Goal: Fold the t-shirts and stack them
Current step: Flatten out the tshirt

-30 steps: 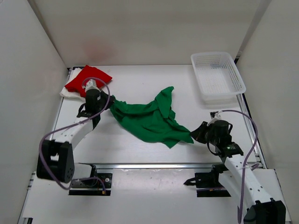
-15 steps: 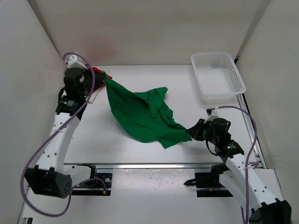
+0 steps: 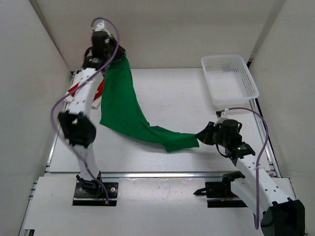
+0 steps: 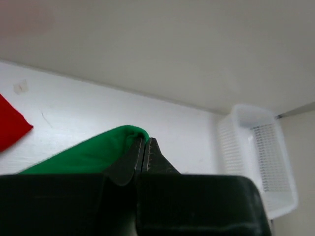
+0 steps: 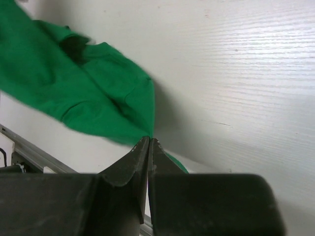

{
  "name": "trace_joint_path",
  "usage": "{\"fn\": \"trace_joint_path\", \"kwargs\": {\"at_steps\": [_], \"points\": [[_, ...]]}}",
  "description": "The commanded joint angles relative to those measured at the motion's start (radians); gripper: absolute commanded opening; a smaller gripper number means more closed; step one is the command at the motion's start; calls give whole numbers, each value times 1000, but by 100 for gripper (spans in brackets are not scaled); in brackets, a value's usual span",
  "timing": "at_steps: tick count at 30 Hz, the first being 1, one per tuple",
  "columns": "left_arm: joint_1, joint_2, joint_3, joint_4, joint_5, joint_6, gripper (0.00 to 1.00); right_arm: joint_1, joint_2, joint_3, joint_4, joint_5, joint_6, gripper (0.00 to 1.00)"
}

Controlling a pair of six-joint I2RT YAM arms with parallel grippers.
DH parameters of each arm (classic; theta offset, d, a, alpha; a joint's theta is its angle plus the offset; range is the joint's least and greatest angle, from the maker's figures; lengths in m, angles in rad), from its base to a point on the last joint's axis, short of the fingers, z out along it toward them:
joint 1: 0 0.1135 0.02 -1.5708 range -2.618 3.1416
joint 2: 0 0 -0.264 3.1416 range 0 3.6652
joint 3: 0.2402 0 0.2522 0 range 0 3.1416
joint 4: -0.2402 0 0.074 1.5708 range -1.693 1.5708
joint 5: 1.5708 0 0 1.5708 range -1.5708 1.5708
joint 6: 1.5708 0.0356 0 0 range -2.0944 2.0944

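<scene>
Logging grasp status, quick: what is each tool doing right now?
Left tool: closed, holding the green t-shirt.
Right tool: closed, holding the same green t-shirt by another edge.

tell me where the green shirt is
In the top view the green shirt hangs stretched between the raised left gripper and the low right gripper.

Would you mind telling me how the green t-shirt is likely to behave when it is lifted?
Probably floppy: the green t-shirt hangs limp from the left gripper and sags toward the right gripper. Likely light, since thin fingers pinching just an edge carry it. It may slip from so small a pinch.
</scene>
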Motion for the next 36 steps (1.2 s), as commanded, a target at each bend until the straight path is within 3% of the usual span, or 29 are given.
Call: {"fn": "trace_joint_path", "kwargs": {"at_steps": [1, 2, 4, 7, 8, 10, 12, 15, 16, 19, 20, 23, 28, 30, 32, 34, 36], "points": [[-17, 294, 203, -197, -5, 10, 2, -26, 16, -1, 71, -4, 0, 0], [-19, 375, 295, -217, -6, 13, 3, -35, 40, 5, 77, -4, 0, 0], [-22, 464, 396, -286, -11, 16, 18, -46, 67, 5, 92, -13, 1, 0], [-39, 459, 366, -313, -32, 53, 32, -44, 105, -4, 120, -18, 9, 0], [-45, 399, 273, -292, -28, 62, 36, -41, 113, -6, 124, -16, 12, 0], [-56, 254, 32, -117, -32, 67, 58, -41, 119, -12, 146, -19, 21, 0], [-37, 36, -321, 54, 1, 21, 74, -30, 122, -27, 158, -13, 32, 1], [6, -147, -625, 225, 101, -46, 83, -6, 119, -50, 178, -19, 36, 0], [15, -208, -722, 251, 130, -53, 81, -4, 114, -52, 181, -19, 38, 0], [35, -389, -1004, 287, 86, -80, 32, 14, 108, -66, 186, -7, 35, 0], [46, -425, -1065, 328, 89, -100, 27, 23, 104, -66, 189, -3, 32, 0], [101, -570, -1270, 310, 17, -105, 19, 48, 105, -69, 180, 10, 29, 0], [173, -690, -1453, 266, -69, -94, 29, 75, 100, -69, 184, 28, 18, 0], [269, -707, -1501, 291, -54, -109, 25, 91, 111, -72, 184, 21, 23, 0], [331, -716, -1547, 324, 77, -102, 23, 109, 107, -75, 178, 25, 18, 1], [256, -727, -1515, 290, 80, -41, 15, 137, 102, -87, 180, 25, 18, 0], [74, -730, -1423, 202, -87, 4, 11, 155, 94, -90, 160, 48, 21, 0]]}}
